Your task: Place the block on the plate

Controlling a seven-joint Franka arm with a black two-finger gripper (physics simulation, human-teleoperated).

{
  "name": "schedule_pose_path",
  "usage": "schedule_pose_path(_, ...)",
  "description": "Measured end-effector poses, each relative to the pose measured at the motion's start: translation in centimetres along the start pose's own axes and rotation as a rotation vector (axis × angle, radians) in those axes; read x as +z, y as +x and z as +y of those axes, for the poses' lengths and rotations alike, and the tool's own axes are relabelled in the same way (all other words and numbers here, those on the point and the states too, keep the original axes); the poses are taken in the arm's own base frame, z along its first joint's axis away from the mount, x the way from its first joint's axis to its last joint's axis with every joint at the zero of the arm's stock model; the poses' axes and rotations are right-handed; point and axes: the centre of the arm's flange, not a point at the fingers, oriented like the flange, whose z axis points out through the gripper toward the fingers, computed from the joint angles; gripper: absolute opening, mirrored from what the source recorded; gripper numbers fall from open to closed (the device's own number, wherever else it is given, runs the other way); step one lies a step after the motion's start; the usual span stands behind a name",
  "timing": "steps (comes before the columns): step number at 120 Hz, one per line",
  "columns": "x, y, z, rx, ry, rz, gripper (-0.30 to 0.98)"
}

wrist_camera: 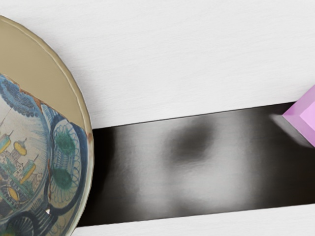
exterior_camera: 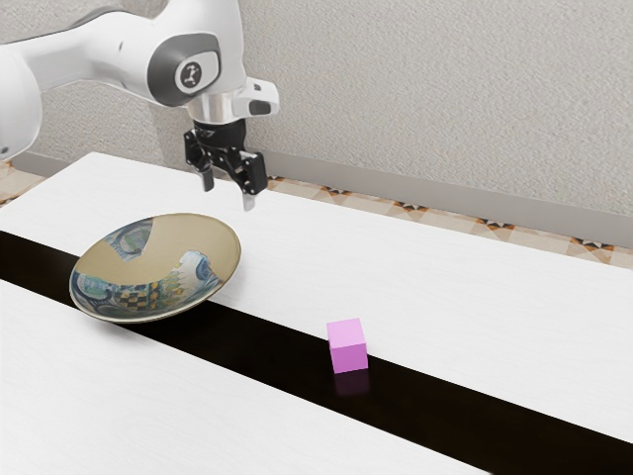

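Exterior view, and the hand (exterior_camera: 227, 193) hangs over the desk (exterior_camera: 445, 287), fingers apart, nothing between them! The pink block (exterior_camera: 347, 346) sits on the dark strip (exterior_camera: 267, 347), well apart from the plate (exterior_camera: 188, 237). No grasp, no delivery: picking, carrying and setting down all lie ahead.

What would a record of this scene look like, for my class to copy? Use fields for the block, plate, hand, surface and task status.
block: pink cube, standing at the black stripe
plate: tan with a blue painted pattern, no block on it
hand: open, raised above the table, holding nothing
surface: white table with one black stripe
task status: cube not yet on the plate
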Motion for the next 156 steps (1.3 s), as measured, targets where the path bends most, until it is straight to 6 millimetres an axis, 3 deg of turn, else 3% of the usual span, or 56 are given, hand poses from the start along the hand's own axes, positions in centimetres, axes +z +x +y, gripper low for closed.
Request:
schedule_pose_path(10,0.0,0.1,0.2,0.006,0.001,0.006,0.69)
schedule_pose_path(21,1.0,0.7,2.0,0.04,0.001,-0.004,0.69)
schedule_pose_path(44,2.3,1.3,9.2,0.255,-0.022,-0.014,0.69)
schedule_pose_path(77,11.0,2.7,16.3,0.514,-0.112,-0.08,0.69)
schedule_pose_path(89,14.7,1.9,17.1,0.575,-0.144,-0.085,0.69)
schedule_pose_path(98,16.3,1.5,17.4,0.615,-0.157,-0.069,0.69)
schedule_pose_path(156,22.2,3.7,17.0,0.802,-0.152,0.065,0.69)
